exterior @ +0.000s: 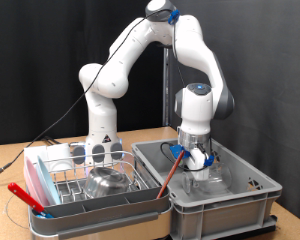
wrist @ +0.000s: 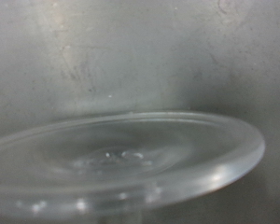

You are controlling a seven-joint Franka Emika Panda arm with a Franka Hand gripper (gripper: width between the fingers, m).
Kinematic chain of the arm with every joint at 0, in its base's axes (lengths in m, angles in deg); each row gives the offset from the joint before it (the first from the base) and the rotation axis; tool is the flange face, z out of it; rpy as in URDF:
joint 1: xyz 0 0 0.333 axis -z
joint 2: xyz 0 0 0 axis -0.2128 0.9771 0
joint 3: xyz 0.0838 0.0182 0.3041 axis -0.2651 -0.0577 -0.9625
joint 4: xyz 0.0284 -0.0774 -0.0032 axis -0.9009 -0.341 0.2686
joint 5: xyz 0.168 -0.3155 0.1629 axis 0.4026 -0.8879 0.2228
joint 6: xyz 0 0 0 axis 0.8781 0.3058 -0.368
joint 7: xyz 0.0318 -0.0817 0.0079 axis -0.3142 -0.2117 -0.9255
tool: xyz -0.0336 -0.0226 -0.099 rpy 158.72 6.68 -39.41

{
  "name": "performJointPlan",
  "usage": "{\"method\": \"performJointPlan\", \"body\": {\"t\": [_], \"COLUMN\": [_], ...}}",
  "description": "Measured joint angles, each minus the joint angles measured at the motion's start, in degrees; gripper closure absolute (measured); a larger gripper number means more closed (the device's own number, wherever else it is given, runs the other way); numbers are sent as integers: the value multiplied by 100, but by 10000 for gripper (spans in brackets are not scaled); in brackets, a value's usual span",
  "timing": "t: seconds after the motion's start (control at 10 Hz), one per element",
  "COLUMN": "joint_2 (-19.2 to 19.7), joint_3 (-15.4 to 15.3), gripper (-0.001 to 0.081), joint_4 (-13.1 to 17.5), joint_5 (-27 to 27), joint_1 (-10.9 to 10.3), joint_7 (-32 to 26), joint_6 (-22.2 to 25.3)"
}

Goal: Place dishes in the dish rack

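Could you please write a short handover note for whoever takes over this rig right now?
Gripper: lowered inside the grey crate, right over clear glassware; it is open.
Wrist view: filled by a clear glass rim close up, against the grey crate floor.
Dish rack: on the exterior view's left, with the steel bowl already in it.
Left: the glassware in the crate is not racked yet.

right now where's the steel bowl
In the exterior view's lower left, the steel bowl sits in the dish rack, beside the grey crate where the pincer reaches down.
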Motion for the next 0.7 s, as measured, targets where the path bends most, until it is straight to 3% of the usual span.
{"method": "performJointPlan", "body": {"t": [0.7], "joint_2": [0], "joint_3": [-40], "gripper": [-5], "joint_4": [14], "joint_5": [-8], "joint_1": [158], "joint_7": [1], "joint_6": [67]}}
